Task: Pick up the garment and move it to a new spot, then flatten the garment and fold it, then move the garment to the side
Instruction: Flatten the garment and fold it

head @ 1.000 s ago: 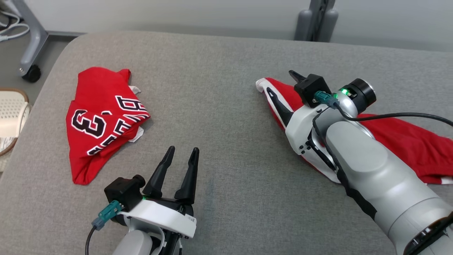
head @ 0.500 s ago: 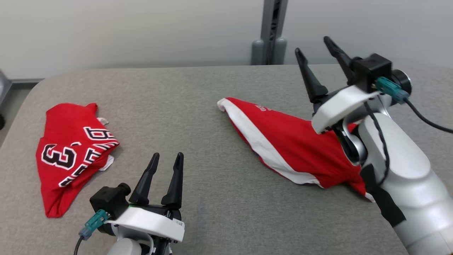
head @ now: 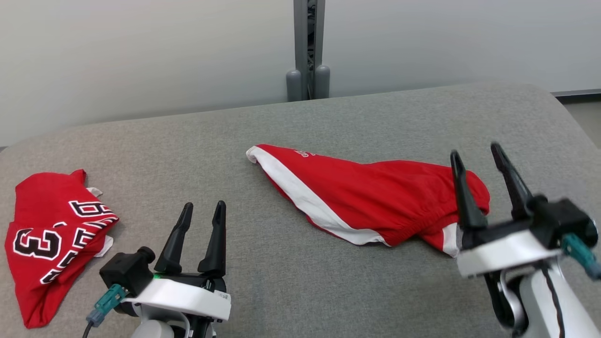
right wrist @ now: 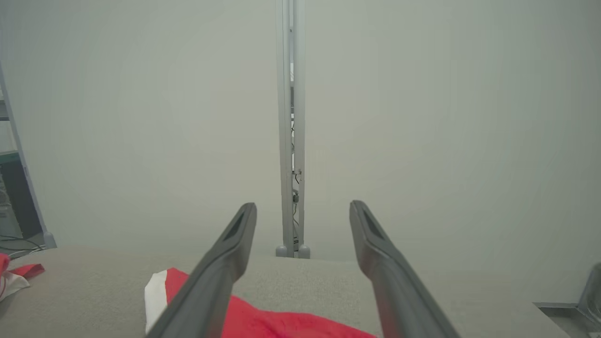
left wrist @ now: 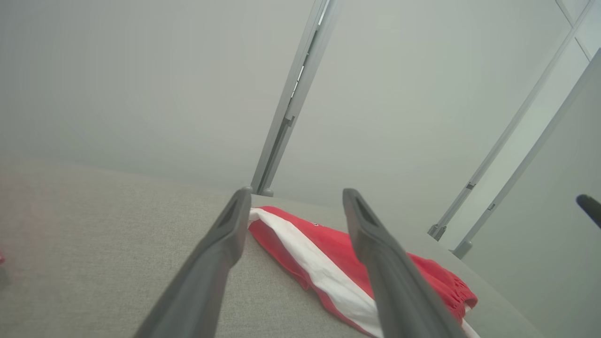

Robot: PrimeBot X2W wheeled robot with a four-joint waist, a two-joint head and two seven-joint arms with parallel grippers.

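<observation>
The garment (head: 375, 202) is a red pair of shorts with a white side stripe. It lies crumpled and stretched out on the grey padded surface (head: 281, 281), right of centre. My right gripper (head: 474, 149) stands open at the lower right, fingers pointing up by the garment's right end, with nothing between them. My left gripper (head: 204, 204) is open and empty at the lower left, apart from the cloth. The left wrist view shows the garment (left wrist: 324, 241) beyond the open left gripper (left wrist: 296, 191). In the right wrist view the garment (right wrist: 263, 324) lies below the open right gripper (right wrist: 304, 204).
A second red garment, a jersey with black-and-white lettering (head: 51, 234), lies bunched at the far left of the surface; its edge (right wrist: 19, 272) also appears in the right wrist view. A grey post (head: 307, 47) stands against the pale wall behind. The surface's rounded right edge is near my right arm.
The head camera has swung, shifting the whole picture. My right gripper has lifted off the shorts, risen, then drawn back to the lower right, staying open. The left gripper has risen and shifted slightly, staying open.
</observation>
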